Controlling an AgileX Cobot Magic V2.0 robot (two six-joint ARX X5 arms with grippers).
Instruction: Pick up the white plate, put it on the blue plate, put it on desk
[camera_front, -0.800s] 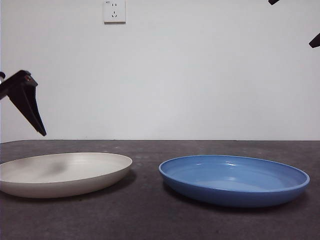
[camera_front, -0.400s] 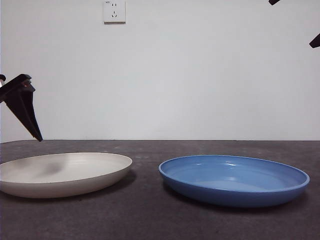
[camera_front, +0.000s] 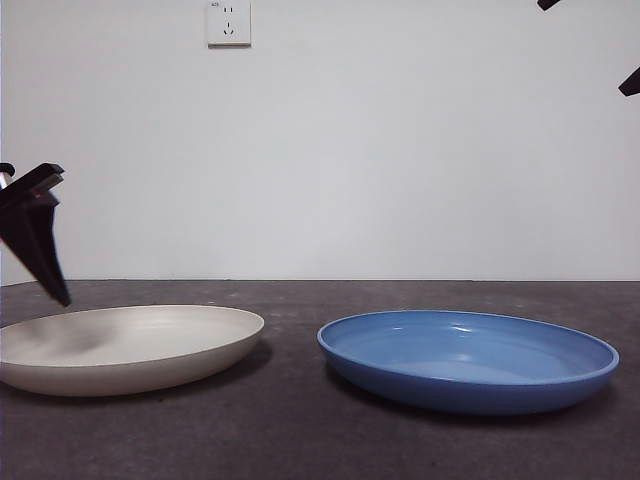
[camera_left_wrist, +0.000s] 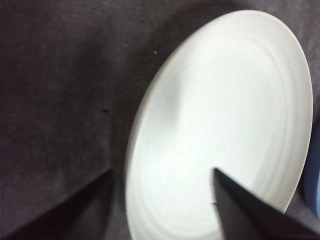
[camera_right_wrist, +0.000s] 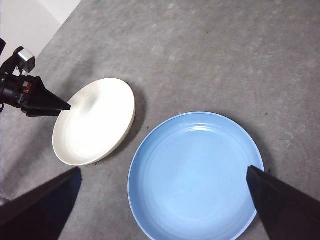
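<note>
one matte off-white round plate (camera_front: 130, 347) and one glossy blue round plate (camera_front: 468, 358) on the dark bench (camera_front: 300, 440); left pincer (camera_left_wrist: 162, 200) partly open and closing, empty, straddling the white plate's rim; right pincer (camera_right_wrist: 165, 200) wide open, empty, high above.

You were looking at a bare test bench in a lab, not a home: a plain white wall (camera_front: 420, 150) with one lone socket (camera_front: 229, 22), a speckled dark desk (camera_front: 300, 440), and two black robot arms hanging over it from above.
</note>
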